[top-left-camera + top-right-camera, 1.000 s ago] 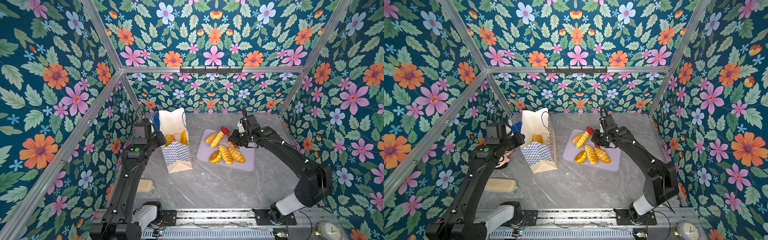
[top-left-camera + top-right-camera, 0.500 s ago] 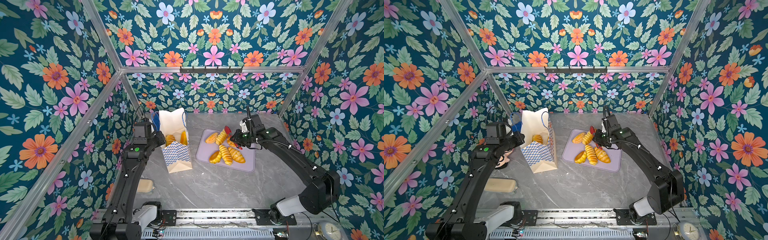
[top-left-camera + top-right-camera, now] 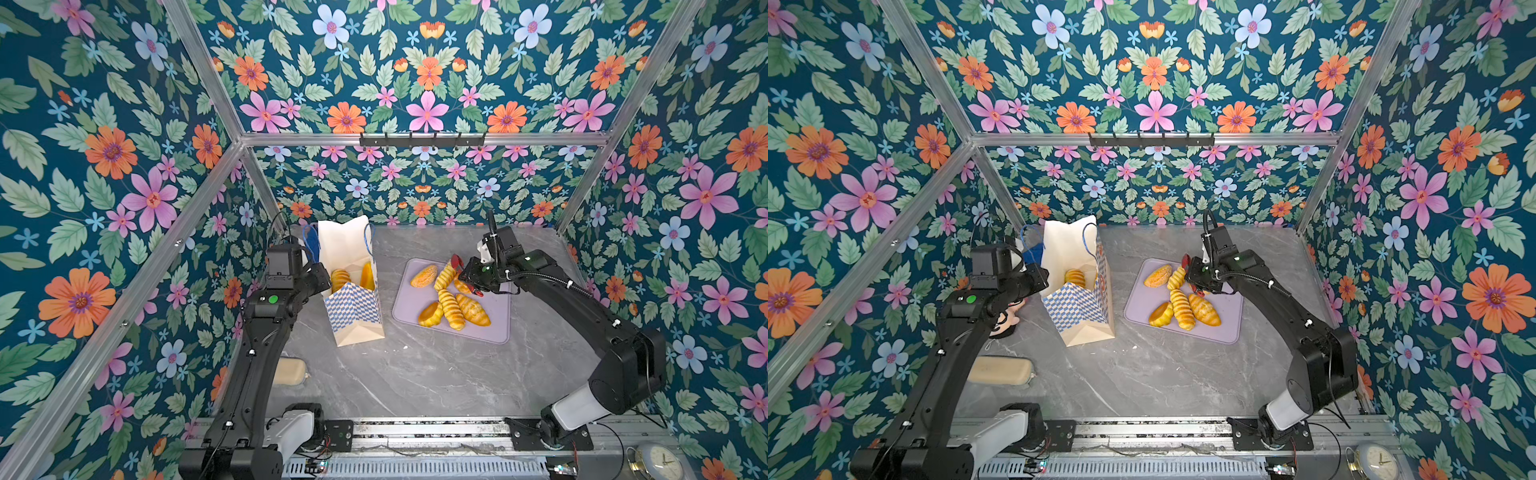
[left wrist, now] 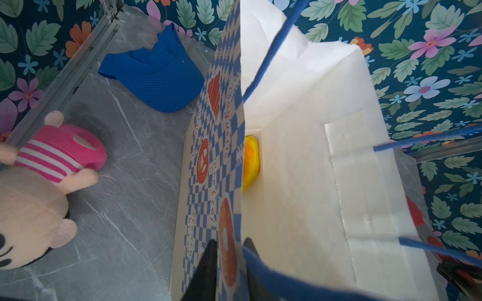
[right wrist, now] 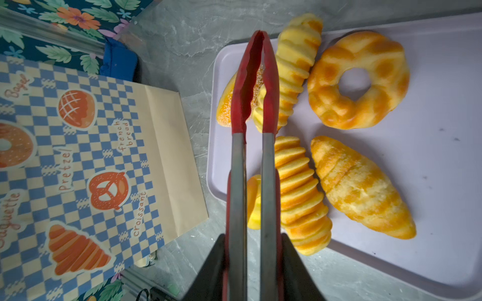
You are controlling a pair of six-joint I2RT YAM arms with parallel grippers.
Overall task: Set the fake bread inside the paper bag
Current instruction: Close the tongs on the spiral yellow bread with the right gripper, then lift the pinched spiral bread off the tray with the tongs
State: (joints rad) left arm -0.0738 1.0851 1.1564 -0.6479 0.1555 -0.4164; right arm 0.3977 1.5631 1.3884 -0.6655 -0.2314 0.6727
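Six fake bread point(image 5: 360, 185) pieces are still lying on lilac tray point(image 3: 494, 316), 3 o'clock of paper bag point(image 3: 353, 303), two inside; no pickup yet. Right gripper point(image 5: 254, 263) is clamping red tongs point(image 5: 250, 78), tips nearly closed, empty. Left gripper point(image 4: 229, 271) is pinching bag rim.

Site: robot test cell, lab-type, not domestic. Evidence: aluminium frame point(image 3: 299, 139) carrying floral printed wall panels point(image 3: 104, 166); marble-look tabletop point(image 3: 415, 374); left arm point(image 3: 257, 353), right arm point(image 3: 582, 307) bolted to front rail point(image 3: 436, 428); exposed wiring point(image 3: 415, 450). Staged props: fake bread point(image 3: 451, 309) on lilac tray point(image 3: 494, 328), plush doll point(image 4: 39, 169).
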